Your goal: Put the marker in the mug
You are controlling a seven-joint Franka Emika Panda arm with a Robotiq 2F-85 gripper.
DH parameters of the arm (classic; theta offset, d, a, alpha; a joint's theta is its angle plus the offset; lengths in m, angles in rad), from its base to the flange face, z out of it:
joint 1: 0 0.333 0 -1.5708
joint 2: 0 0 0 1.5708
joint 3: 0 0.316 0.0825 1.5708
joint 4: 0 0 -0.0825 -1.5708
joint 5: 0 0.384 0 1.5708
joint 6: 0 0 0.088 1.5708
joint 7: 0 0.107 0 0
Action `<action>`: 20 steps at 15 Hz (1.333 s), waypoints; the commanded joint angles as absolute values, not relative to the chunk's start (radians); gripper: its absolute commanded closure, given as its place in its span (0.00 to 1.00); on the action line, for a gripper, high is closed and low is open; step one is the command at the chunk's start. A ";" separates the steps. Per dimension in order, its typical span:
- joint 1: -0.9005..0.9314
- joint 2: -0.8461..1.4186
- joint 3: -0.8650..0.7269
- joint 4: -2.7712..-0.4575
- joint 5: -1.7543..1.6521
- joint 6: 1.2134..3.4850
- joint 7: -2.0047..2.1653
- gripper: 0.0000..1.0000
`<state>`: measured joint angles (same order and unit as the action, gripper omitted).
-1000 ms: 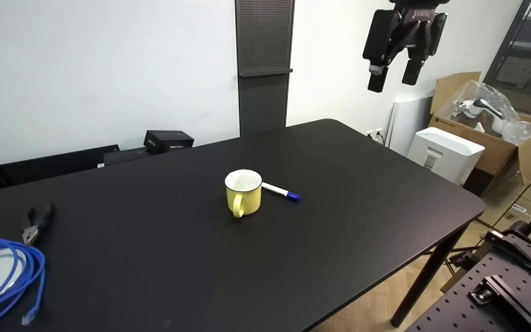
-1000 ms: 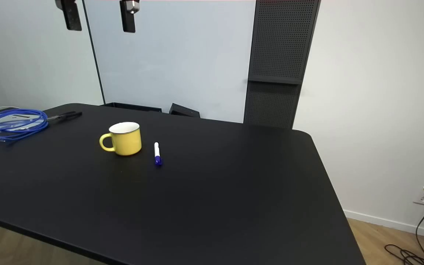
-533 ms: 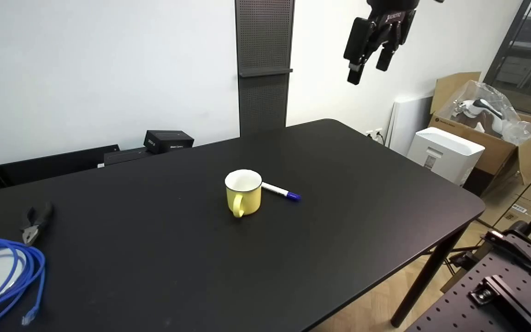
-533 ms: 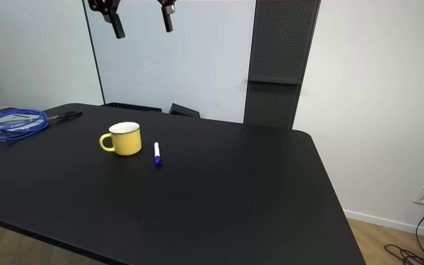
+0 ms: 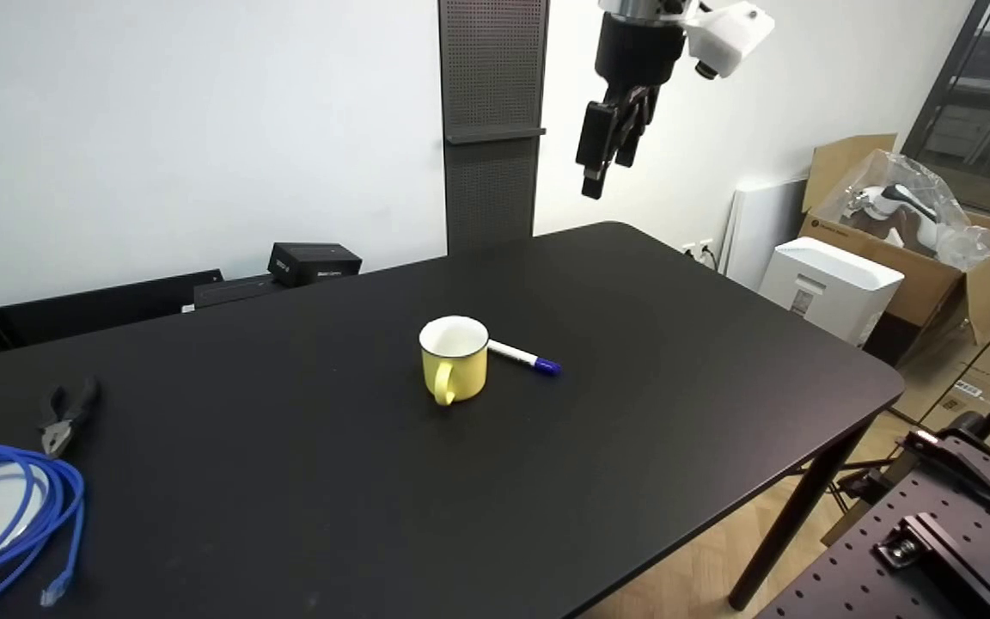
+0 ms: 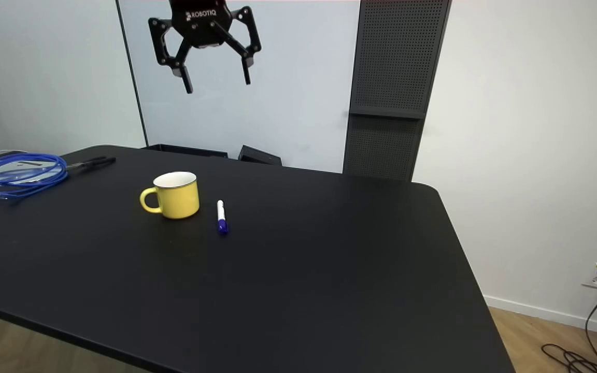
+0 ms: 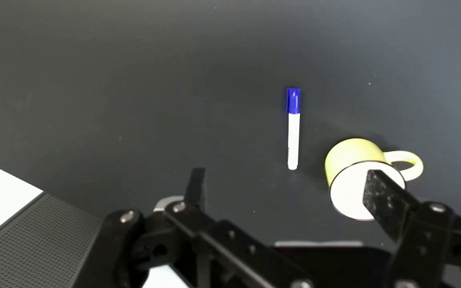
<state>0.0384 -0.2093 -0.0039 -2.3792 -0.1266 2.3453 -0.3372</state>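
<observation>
Your black two-fingered claw (image 6: 218,87) hangs spread and empty above the flat black counter (image 7: 154,100). On it, the slim blue-capped white plastic marker (image 7: 293,130) lies crosswise to your closing line, probably suiting a barrel pinch. Wrist view, marker's four o'clock: cylindrical yellow enamel-look mug (image 7: 350,154), mouth-up, presumably to receive it.

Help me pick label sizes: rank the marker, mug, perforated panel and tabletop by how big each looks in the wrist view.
Largest to smallest by visible area:
1. Tabletop
2. Perforated panel, cut off by the picture edge
3. Mug, partly behind a gripper finger
4. Marker
</observation>
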 commanded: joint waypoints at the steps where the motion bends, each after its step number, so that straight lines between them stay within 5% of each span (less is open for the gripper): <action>1: 0.057 -0.071 -0.003 -2.285 -0.109 2.339 -0.418 0.00; 7: 0.050 -0.120 0.002 -2.339 -0.115 2.351 -0.391 0.00; 20: 0.049 0.230 0.033 -2.312 -0.055 2.735 -0.288 0.00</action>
<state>0.0526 0.1609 0.0214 -2.3447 -0.0244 2.6982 -0.3512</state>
